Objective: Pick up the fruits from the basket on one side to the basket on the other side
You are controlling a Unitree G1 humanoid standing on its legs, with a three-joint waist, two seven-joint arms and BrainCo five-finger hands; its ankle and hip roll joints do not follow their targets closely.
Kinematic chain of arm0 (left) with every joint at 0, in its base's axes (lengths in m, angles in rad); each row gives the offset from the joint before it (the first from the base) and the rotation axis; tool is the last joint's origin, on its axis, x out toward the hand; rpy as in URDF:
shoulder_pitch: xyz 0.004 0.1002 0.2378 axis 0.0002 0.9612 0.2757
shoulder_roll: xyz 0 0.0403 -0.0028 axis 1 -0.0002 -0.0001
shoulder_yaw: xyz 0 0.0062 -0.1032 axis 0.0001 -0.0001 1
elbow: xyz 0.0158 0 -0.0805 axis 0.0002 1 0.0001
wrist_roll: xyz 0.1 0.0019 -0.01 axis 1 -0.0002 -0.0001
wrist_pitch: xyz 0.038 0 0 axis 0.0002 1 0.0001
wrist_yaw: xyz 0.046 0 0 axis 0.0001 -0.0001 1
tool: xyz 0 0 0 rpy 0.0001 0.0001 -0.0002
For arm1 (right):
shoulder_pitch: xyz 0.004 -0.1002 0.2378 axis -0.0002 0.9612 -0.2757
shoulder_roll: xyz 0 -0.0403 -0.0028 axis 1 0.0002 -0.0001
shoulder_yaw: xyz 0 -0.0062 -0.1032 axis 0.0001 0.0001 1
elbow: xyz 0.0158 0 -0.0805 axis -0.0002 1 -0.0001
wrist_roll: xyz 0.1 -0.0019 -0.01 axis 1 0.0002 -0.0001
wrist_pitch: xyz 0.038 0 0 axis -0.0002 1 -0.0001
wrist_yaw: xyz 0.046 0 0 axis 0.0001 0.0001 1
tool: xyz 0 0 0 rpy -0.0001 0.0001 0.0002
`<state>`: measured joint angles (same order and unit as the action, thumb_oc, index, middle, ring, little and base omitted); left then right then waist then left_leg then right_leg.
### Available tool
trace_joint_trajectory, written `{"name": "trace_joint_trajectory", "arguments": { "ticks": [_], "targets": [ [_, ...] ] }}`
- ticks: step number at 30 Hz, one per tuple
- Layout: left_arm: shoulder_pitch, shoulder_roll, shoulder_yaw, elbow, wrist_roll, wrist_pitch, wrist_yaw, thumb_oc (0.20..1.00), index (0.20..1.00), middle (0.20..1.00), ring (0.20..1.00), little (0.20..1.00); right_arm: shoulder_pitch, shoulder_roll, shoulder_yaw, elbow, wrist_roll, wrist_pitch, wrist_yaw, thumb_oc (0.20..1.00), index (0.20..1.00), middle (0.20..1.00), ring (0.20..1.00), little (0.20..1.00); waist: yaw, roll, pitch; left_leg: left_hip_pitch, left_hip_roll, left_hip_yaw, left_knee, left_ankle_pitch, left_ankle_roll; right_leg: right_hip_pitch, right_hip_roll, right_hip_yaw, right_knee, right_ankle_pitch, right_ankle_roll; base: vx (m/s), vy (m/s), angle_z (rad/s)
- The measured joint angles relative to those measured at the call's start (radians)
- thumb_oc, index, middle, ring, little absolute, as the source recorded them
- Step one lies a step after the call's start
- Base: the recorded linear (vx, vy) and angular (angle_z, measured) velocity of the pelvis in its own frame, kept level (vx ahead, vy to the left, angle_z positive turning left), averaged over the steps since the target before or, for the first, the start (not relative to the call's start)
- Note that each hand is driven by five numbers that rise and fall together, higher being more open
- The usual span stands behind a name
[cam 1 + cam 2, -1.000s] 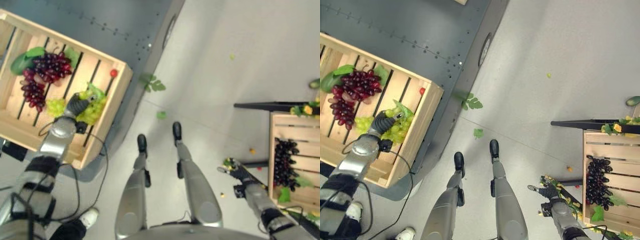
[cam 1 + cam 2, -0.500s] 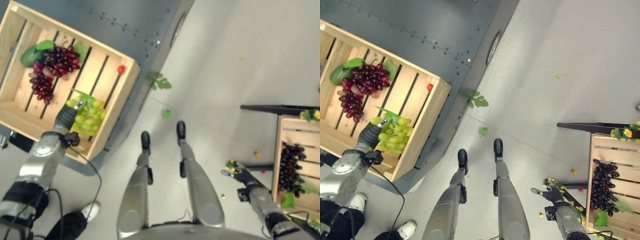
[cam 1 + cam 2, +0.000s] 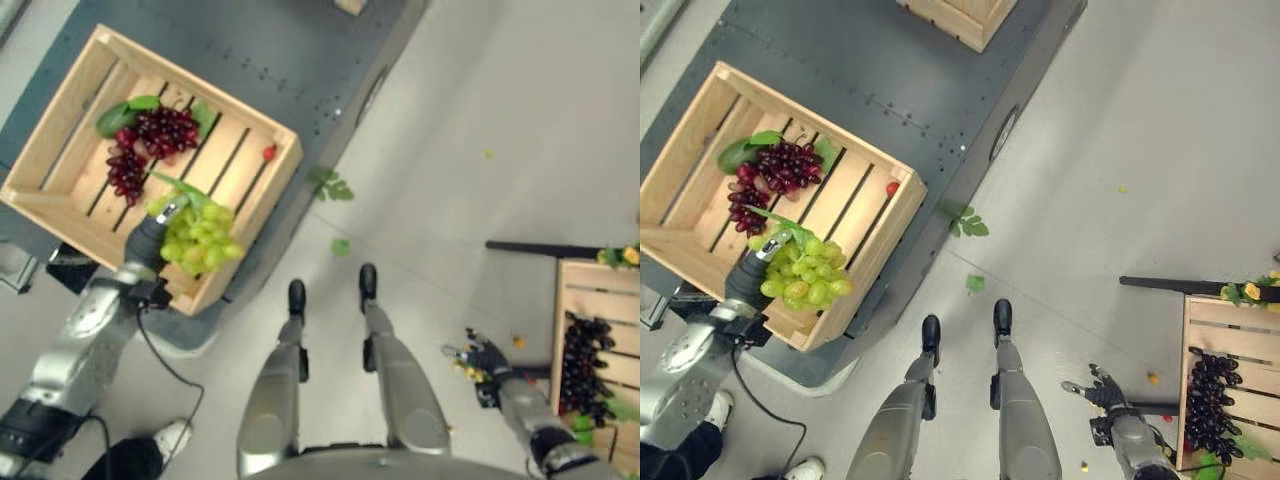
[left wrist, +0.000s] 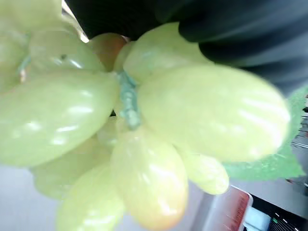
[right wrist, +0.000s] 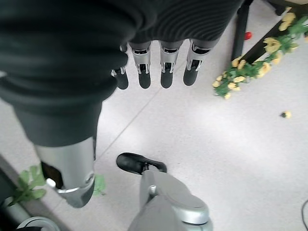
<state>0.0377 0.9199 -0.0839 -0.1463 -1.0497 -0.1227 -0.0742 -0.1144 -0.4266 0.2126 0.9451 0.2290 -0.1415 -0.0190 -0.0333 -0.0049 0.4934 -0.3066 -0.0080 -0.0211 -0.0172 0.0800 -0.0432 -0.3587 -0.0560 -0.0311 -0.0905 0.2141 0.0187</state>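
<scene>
My left hand [image 3: 748, 280] is shut on a bunch of green grapes [image 3: 800, 280], held above the near corner of the wooden crate [image 3: 875, 250] on my left. The green grapes [image 4: 144, 125] hang right against the palm in the left wrist view. Inside that crate lie red grapes [image 3: 770, 170] with leaves and one small red fruit [image 3: 892, 188]. My right hand [image 3: 1102, 388] hangs open and holds nothing, low on my right, its fingers [image 5: 144, 72] relaxed above the floor. Just beyond it stands a second crate [image 3: 1185, 380] holding dark grapes [image 3: 1210, 410].
The left crate rests on a dark grey platform [image 3: 890, 60], with another crate [image 3: 960, 15] further back. Green leaves [image 3: 968, 225] lie on the floor. A black bar [image 3: 1185, 287] and a yellow flower garland [image 5: 245, 70] sit by the right crate. A person's shoe [image 3: 170, 435] is at lower left.
The left hand has lifted the green grapes off the crate's slats and brought them towards the near corner. The camera has shifted. The right hand stays low.
</scene>
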Motion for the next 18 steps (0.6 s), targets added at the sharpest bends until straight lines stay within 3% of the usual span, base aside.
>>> {"name": "trace_joint_trajectory", "arguments": {
  "ticks": [4,10,11,14,16,18],
  "targets": [
    [-0.002,0.001,0.001,-0.022,-0.026,0.000,-0.006,0.200,0.200,0.200,0.200,0.200,0.001,-0.003,0.029,-0.077,-0.003,0.001,0.006,1.000,1.000,1.000,1.000,1.000,-0.001,0.004,-0.002,0.022,0.002,-0.008,-0.004,0.002,-0.003,0.021,0.002,-0.005,0.000,0.000,-0.001,0.03,-0.006,0.02],
    [-0.015,0.000,0.001,-0.026,-0.030,0.001,-0.018,0.200,0.200,0.200,0.200,0.200,-0.005,-0.021,0.044,-0.138,-0.012,0.009,0.016,1.000,1.000,1.000,1.000,1.000,0.004,0.042,-0.041,0.041,0.002,-0.015,-0.009,0.002,-0.005,0.045,0.001,-0.009,0.000,-0.008,-0.003,0.04,-0.004,0.05],
    [-0.028,0.002,-0.005,-0.031,-0.033,0.014,-0.018,0.200,0.200,0.200,0.200,0.200,0.028,-0.057,0.082,-0.259,-0.017,0.038,0.019,1.000,1.000,1.000,1.000,1.000,0.018,0.047,-0.041,0.063,0.003,-0.016,-0.015,0.002,-0.004,0.061,0.004,-0.008,0.000,-0.008,-0.004,0.05,-0.007,-0.06],
    [-0.033,0.002,-0.018,-0.047,-0.034,0.005,-0.032,0.200,0.200,0.200,0.200,0.200,0.031,-0.067,0.083,-0.348,-0.030,-0.011,0.035,1.000,1.000,1.000,1.000,1.000,0.020,0.050,-0.093,0.086,0.009,-0.019,-0.028,0.000,-0.006,0.079,0.008,-0.008,0.000,-0.023,-0.005,0.07,-0.018,0.01],
    [-0.059,0.004,-0.022,-0.063,-0.033,0.006,-0.033,0.200,0.200,0.200,0.200,0.200,0.020,-0.112,0.104,-0.454,-0.033,0.024,0.041,1.000,1.000,1.000,1.000,1.000,0.026,0.056,-0.099,0.114,0.010,-0.025,-0.036,0.002,-0.006,0.109,0.011,-0.018,0.000,-0.021,-0.012,0.09,-0.010,0.08],
    [-0.067,0.004,-0.031,-0.065,-0.033,0.006,-0.034,0.200,0.200,0.200,0.200,0.200,0.027,-0.128,0.109,-0.554,-0.033,0.005,0.051,1.000,1.000,1.000,1.000,1.000,0.017,0.051,-0.128,0.144,0.014,-0.036,-0.044,0.009,-0.006,0.136,0.014,-0.018,0.000,-0.032,-0.010,0.04,0.000,0.14]
  ]
}}
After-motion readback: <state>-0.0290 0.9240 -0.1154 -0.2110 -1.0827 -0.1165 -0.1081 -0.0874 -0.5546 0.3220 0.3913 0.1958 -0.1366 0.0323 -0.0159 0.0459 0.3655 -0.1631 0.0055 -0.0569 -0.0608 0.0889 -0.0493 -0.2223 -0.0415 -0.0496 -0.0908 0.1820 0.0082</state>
